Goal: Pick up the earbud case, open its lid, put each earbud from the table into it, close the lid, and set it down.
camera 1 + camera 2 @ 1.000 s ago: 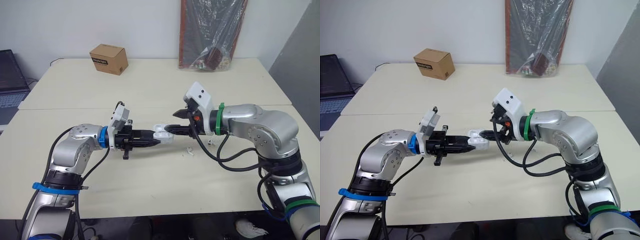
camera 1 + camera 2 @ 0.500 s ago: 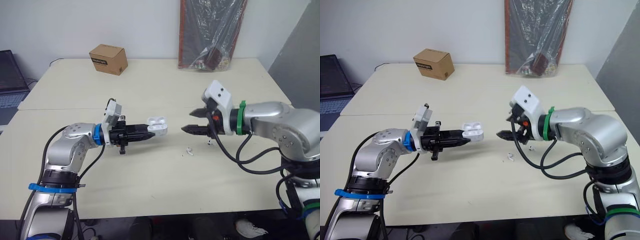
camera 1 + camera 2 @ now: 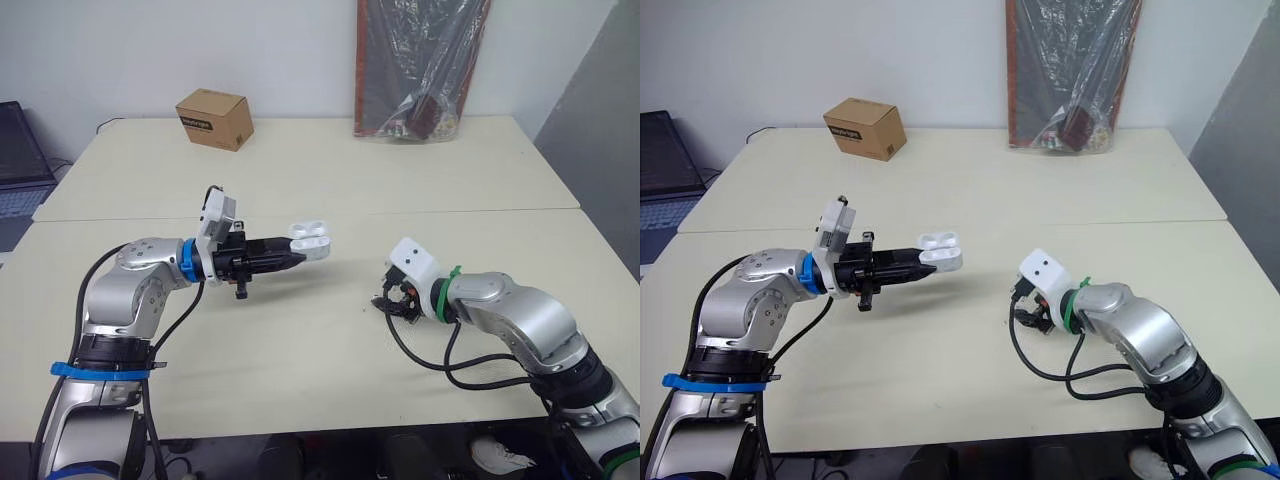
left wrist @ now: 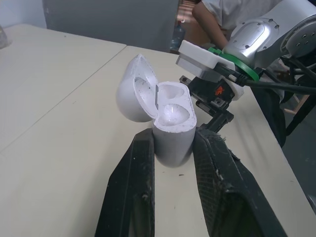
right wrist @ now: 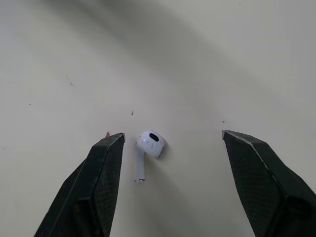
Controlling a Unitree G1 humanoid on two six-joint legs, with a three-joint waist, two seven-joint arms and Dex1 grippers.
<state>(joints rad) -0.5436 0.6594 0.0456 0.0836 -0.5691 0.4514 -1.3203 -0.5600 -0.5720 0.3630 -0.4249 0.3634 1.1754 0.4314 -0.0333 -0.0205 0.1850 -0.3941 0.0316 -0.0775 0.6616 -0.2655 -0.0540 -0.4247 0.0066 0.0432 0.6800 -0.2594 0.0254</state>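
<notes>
Left pincer (image 4: 173,143) is clamped on the earbud case (image 4: 170,129), 1 black finger on each side of the white body, holding it up clear of the table (image 3: 300,370). The case stands upright in the grip and its lid is swung open, tipped back on the hinge, both wells facing up in the left wrist view.

Over on the right side, the right pincer (image 5: 173,137) is down low at the table surface, spread wide. 1 white earbud (image 5: 148,144) lies flat on the table between the 2 fingers (image 5: 101,182), much nearer one of them than the other, and neither finger touches it.

The case and that earbud are well apart, the case held above the middle of the table. At the far edge sit a cardboard box (image 3: 213,117) and a dark plastic bag (image 3: 420,65) leaning on the wall.
</notes>
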